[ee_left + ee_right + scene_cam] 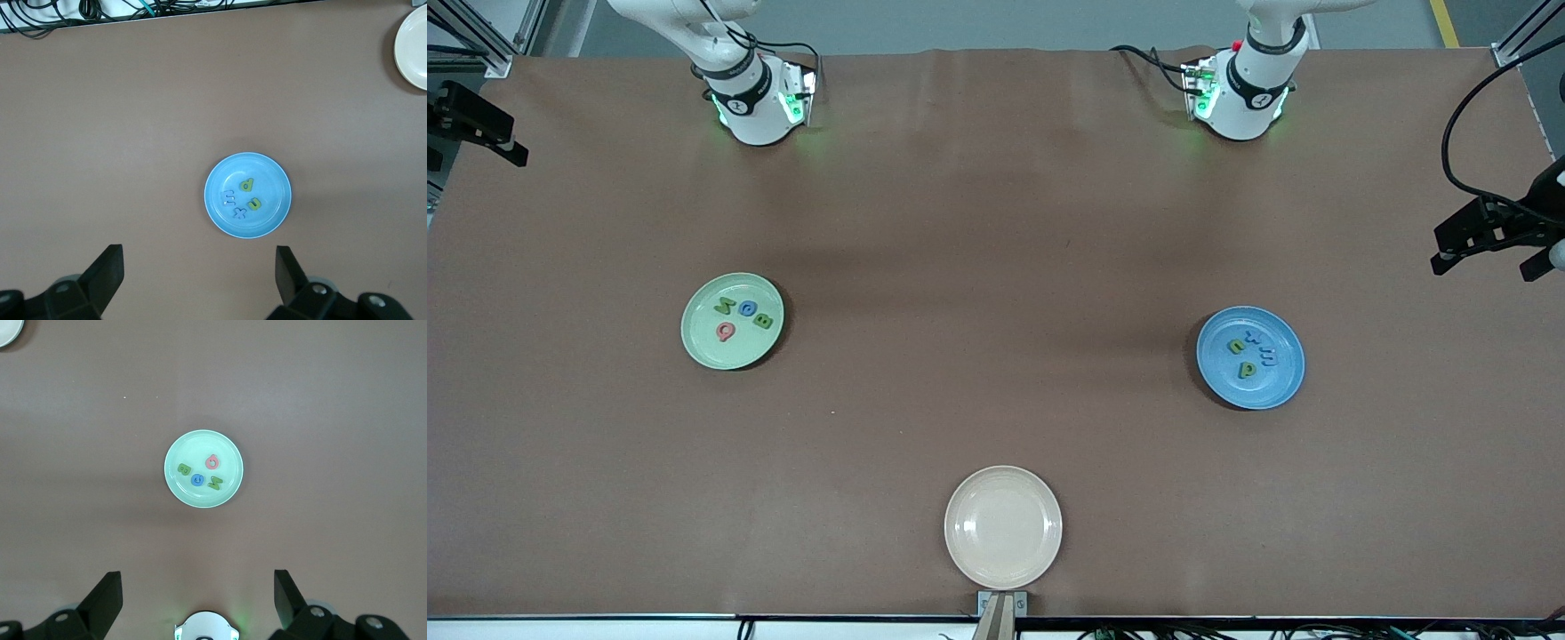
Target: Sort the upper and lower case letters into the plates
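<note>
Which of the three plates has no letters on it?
The cream-beige round plate, nearest the front camera; the pale green plate and blue plate each hold four toy letters.

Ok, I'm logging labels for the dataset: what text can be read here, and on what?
"M": green M letter in the pale green plate.
"B": green B letter, same plate.
Pinkish letter, blue letter, and the four letters in the blue plate: too small to be sure.
Left gripper, right gripper: open, high over the table, no text.
</note>
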You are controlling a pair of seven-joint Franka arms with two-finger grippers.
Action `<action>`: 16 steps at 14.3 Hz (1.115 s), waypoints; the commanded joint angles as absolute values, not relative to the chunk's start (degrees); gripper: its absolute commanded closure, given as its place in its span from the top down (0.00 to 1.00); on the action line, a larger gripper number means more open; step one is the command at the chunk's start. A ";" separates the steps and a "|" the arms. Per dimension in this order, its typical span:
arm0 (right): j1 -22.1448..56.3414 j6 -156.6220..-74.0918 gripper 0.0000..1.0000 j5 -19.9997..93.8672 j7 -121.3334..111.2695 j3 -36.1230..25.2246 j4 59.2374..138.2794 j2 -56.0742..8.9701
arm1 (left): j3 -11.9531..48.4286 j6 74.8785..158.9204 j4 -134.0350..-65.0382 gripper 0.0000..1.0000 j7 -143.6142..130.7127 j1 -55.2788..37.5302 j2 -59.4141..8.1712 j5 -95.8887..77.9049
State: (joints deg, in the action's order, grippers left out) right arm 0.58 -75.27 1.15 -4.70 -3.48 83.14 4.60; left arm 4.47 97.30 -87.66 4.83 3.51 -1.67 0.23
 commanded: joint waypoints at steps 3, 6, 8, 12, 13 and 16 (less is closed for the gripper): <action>-0.26 -75.59 1.00 -0.17 -5.01 -2.55 83.50 5.01 | 4.57 93.70 -86.84 1.00 3.08 3.78 -1.76 -0.53; -0.44 -75.41 1.00 0.09 -4.92 -2.55 83.50 5.01 | 4.57 93.60 -86.84 1.00 2.90 3.78 -1.76 -0.61; -0.53 -75.15 1.00 0.61 -4.49 -2.64 83.50 5.01 | 4.57 92.47 -86.92 1.00 2.99 3.78 -1.84 -0.62; -0.53 -75.15 1.00 0.79 -4.31 -2.64 83.50 5.01 | 4.66 89.91 -87.01 1.00 1.33 3.78 -2.11 -1.92; -0.53 -75.15 1.00 1.31 -4.22 -2.64 83.50 5.01 | 4.66 89.13 -86.92 1.00 0.88 3.87 -2.11 -2.28; -0.70 -75.15 1.00 2.02 -4.22 -2.72 83.50 5.10 | 4.66 88.86 -87.01 1.00 0.88 3.96 -2.20 -2.29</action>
State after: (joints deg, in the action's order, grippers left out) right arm 0.58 -75.24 1.10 -4.69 -3.47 83.14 4.60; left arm 4.48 89.91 -87.69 1.16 3.51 -1.94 -1.14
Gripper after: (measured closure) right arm 0.000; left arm 0.000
